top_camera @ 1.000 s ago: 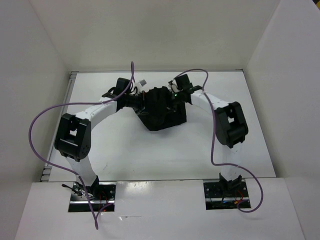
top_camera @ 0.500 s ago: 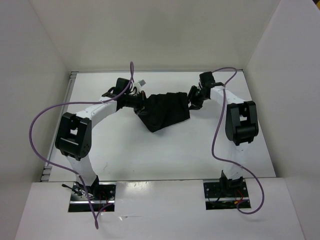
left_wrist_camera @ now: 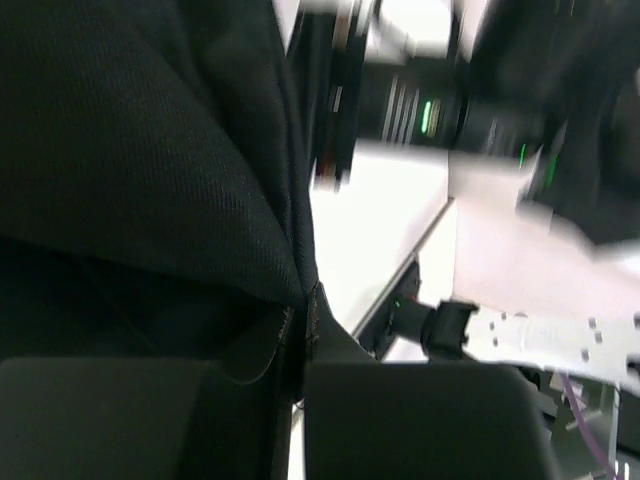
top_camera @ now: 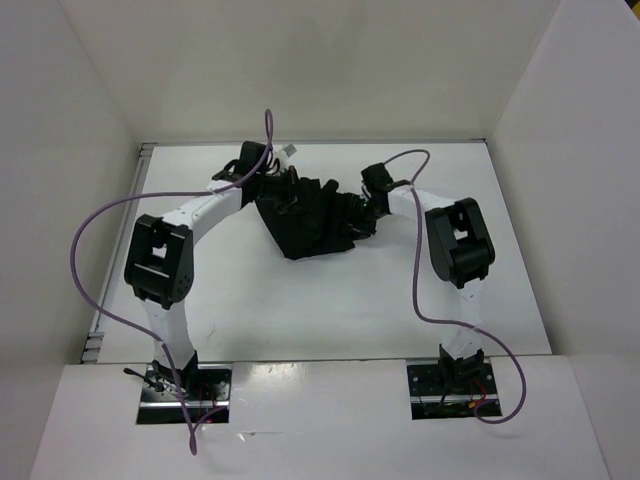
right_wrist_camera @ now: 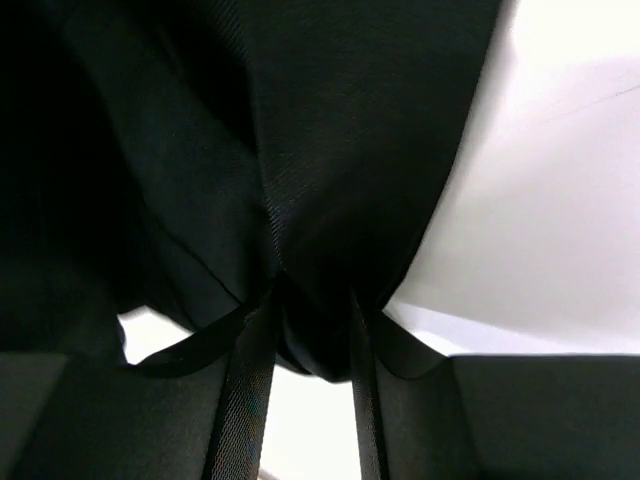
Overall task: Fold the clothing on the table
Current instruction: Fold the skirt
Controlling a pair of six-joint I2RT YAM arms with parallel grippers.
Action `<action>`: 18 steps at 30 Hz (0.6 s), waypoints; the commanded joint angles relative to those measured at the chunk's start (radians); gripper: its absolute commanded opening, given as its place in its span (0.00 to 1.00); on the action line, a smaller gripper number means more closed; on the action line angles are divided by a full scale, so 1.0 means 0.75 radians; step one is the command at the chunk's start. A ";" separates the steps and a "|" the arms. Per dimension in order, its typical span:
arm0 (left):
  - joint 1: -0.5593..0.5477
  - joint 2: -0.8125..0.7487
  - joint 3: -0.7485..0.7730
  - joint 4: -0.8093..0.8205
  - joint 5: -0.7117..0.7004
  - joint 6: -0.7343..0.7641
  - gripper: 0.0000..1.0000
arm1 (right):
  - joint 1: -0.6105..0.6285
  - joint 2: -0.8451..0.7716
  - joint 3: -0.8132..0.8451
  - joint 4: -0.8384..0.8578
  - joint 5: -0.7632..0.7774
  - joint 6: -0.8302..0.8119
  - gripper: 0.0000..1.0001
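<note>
Overhead, the top cam gives the whole layout. The clothing [top_camera: 312,222] sits bunched at the far centre of the table [top_camera: 260,310], strung between the left gripper [top_camera: 272,186] at its far-left corner and the right gripper [top_camera: 362,212] at its right edge. What that view can't show is the grip itself, since black fingers merge with black cloth. The wrist cams settle it. In the left wrist view, a fabric edge runs down into the slit between the fingers [left_wrist_camera: 130,420], jaws all but together, nipping a thin fold. In the right wrist view, cloth gathers to a tight bunch between the fingers [right_wrist_camera: 90,420], jaws part open and not closed on it. White table shows beneath and to the right, with that part down at the surface.

From above the garment reads as a rough triangle, broad along the far side, its point toward the near edge, with ridged folds fanning out nr the right gripper. Close up, the fabric is matte black with a fine diagonal weave.
</note>
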 commanded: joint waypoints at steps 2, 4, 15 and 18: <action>-0.037 0.084 0.144 -0.024 -0.063 -0.034 0.00 | 0.123 -0.039 -0.156 0.020 -0.017 0.069 0.37; -0.050 0.131 0.175 -0.043 -0.079 -0.034 0.00 | 0.140 -0.070 -0.184 0.033 -0.017 0.081 0.37; -0.142 0.240 0.140 -0.284 -0.049 0.111 0.36 | 0.093 -0.260 -0.188 -0.119 0.154 0.057 0.50; -0.154 0.189 0.109 -0.235 0.076 0.075 0.64 | 0.052 -0.421 -0.207 -0.202 0.230 0.057 0.51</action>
